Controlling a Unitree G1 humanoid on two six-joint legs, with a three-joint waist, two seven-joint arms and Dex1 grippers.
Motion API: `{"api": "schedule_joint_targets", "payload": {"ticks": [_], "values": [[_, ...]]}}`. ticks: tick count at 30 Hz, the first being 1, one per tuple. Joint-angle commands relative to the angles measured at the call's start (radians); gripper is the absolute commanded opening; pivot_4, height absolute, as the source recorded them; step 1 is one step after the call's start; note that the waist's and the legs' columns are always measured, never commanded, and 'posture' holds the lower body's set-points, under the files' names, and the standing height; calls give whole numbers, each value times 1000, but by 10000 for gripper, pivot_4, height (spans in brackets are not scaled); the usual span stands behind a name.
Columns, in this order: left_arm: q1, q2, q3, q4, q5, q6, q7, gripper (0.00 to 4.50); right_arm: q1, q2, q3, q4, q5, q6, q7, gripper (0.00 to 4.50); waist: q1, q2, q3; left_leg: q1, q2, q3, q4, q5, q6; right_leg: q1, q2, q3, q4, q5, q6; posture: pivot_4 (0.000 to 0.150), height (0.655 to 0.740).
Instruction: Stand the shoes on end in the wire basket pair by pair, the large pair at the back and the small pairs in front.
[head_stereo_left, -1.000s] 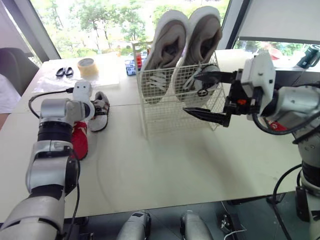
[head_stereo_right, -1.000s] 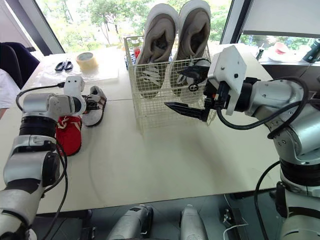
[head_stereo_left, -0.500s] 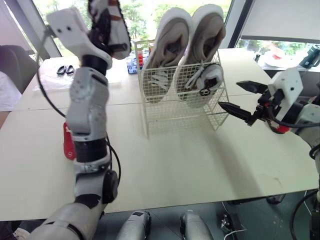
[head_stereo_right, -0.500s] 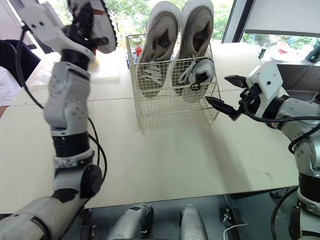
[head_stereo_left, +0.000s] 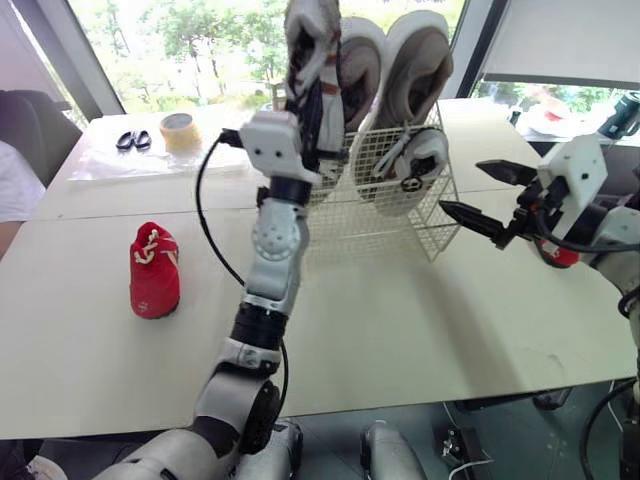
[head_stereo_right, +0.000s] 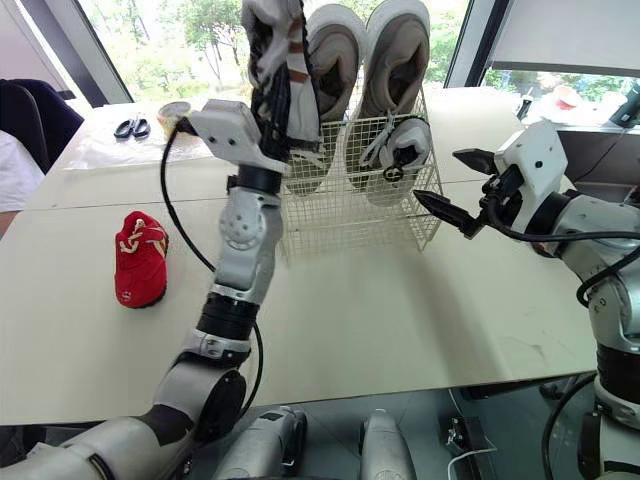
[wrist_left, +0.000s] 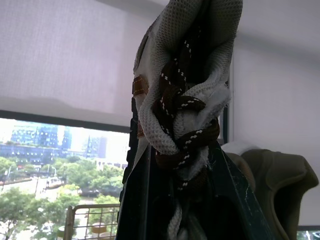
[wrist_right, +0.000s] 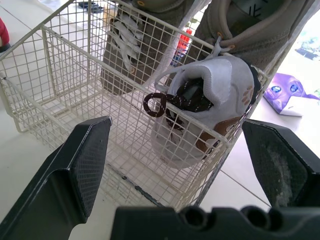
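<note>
The white wire basket (head_stereo_left: 330, 215) stands mid-table with the large grey pair (head_stereo_left: 415, 60) upright at its back. One small white-and-brown shoe (wrist_right: 207, 107) stands in the front right part. My left gripper (wrist_left: 185, 165) is shut on its mate, a small white shoe with brown laces (head_stereo_left: 308, 45), held high above the basket's front left. A small red shoe (head_stereo_left: 153, 272) lies on the table to the left. To the right of the basket, my right gripper (head_stereo_left: 462, 187) is open and holds nothing, pointing at it.
Scissors (head_stereo_left: 130, 142) and a tape roll (head_stereo_left: 177, 130) lie on a plastic sheet at the back left. A purple packet (wrist_right: 282, 92) lies behind the basket. A person's white sleeve (head_stereo_left: 10, 190) shows at the left table edge.
My left arm lifted the small white shoe from beside the red shoe and swung it right, over the basket. My right gripper drew back from the basket earlier and now holds still.
</note>
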Motion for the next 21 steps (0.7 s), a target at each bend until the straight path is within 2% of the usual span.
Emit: {"api": "schedule_joint_targets", "payload": {"ticks": [1, 10, 15, 17, 19, 21], "values": [[2, -16, -27, 29, 79, -125, 53, 78, -1, -28, -44, -55, 15, 14, -11, 45000, 0, 0, 0, 0, 0, 0, 0, 0, 0, 0, 0, 0, 0, 0, 0, 1500, 7400], [0, -12, -56, 334, 267, -321, 248, 78, 6, -45, -63, -83, 32, 47, -13, 45000, 2, 0, 0, 0, 0, 0, 1, 0, 1, 1, 0, 0, 0, 1, 1, 1500, 7400], [-8, -17, -65, 467, 279, -378, 268, 78, 7, -50, -64, -87, 35, 52, -13, 45000, 5, 0, -2, 0, 0, 0, 2, -1, 1, 2, 0, 0, 0, 1, 1, 1500, 7400], [-9, -17, -64, 486, 273, -393, 263, 10914, 8, -50, -63, -88, 35, 52, -13, 45000, 5, 0, -2, 0, 0, 0, 2, -1, 1, 2, 0, 0, 0, 1, 2, 1500, 7400], [6, -19, -60, 479, 232, -388, 221, 18768, 10, -50, -62, -86, 33, 49, -10, 45000, 5, 0, -2, 0, -1, 0, 2, -1, 1, 2, 0, 0, 0, 1, 2, 1500, 7400], [27, -19, -55, 455, 193, -370, 184, 29203, 11, -50, -61, -83, 32, 45, -7, 45000, 6, 0, -2, 0, 0, 0, 2, -1, 1, 2, 0, 0, 0, 1, 2, 1500, 7400]]}}
